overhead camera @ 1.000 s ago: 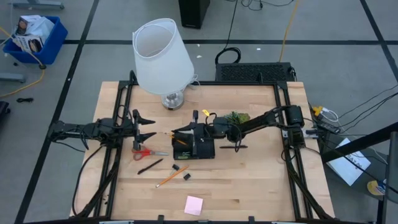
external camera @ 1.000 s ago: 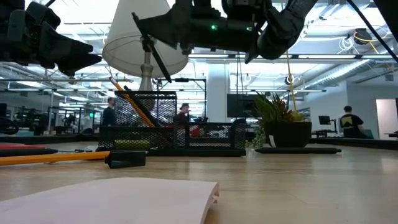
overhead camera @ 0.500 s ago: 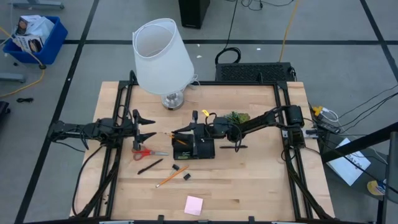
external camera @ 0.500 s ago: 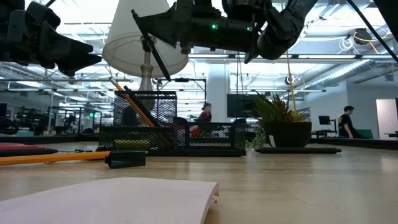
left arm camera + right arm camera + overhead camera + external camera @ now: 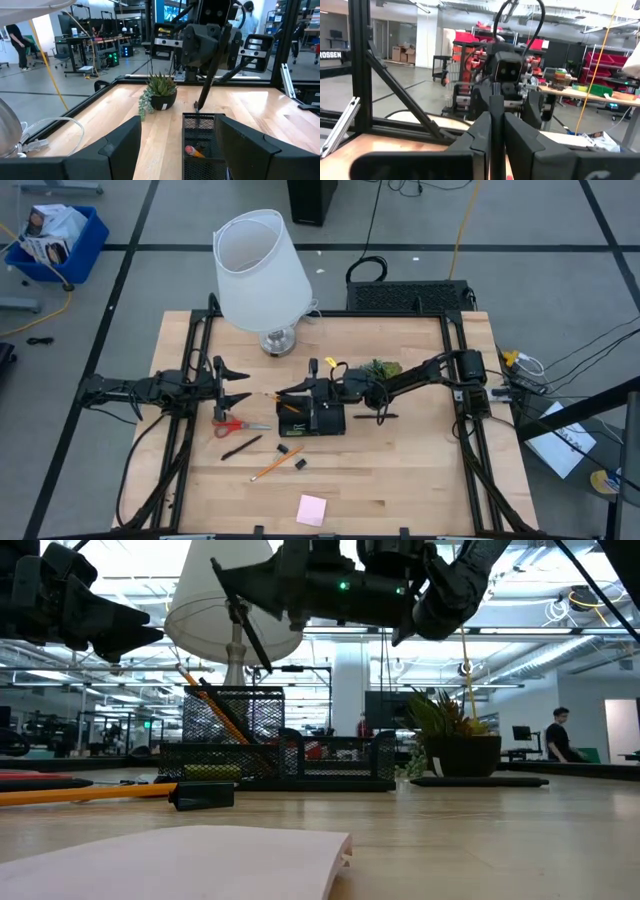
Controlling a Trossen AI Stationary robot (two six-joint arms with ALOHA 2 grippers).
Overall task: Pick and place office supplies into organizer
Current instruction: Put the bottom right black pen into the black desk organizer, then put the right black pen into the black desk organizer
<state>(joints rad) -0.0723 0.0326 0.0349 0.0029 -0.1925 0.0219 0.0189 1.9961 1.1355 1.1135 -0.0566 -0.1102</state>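
Observation:
My right gripper (image 5: 292,392) is over the black organizer (image 5: 318,417) and shut on a thin black pen (image 5: 206,80), whose lower tip (image 5: 196,106) hangs above the organizer's mesh cup (image 5: 233,720). An orange pencil (image 5: 215,705) leans inside that cup. My left gripper (image 5: 236,381) waits open at the table's left. On the table lie red-handled scissors (image 5: 240,425), a black pen (image 5: 241,447), a pencil (image 5: 272,466), two black bits (image 5: 283,449) and a pink sticky-note pad (image 5: 311,509). Another pen (image 5: 372,417) lies right of the organizer. My right gripper pinches the upper part of the pen's shaft (image 5: 495,117) between its two fingers. The fingers come about level from the table's right side and lie across the pen. The pen is lifted clear and hangs tilted below the fingers (image 5: 250,585).
A big white lamp (image 5: 262,275) stands at the far left of the table, its base (image 5: 277,340) behind the organizer. A small green plant (image 5: 383,368) stands under my right arm. Black frame rails run along both side edges. People move in the room behind.

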